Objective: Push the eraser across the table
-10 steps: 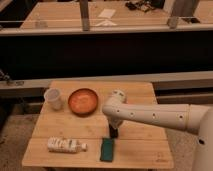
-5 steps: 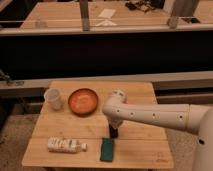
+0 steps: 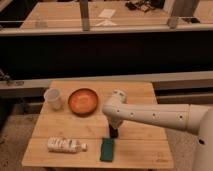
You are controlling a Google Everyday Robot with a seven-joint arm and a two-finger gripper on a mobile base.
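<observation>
Eraser [image 3: 107, 149], a dark green block, lies flat near the front edge of the desk [image 3: 142, 147], a little right of centre. Long wooden bench tops [image 3: 65, 15] span the background. A white arm [image 3: 150, 116] reaches in from the right over the desk. An orange bowl [image 3: 82, 101] sits toward the back, a white labelled bottle [image 3: 66, 145] lies left of the eraser, and a white cup [image 3: 53, 98] stands beside the bowl. The dark end effector [image 3: 113, 132] points down just behind the eraser's far end; its opening cannot be told.
</observation>
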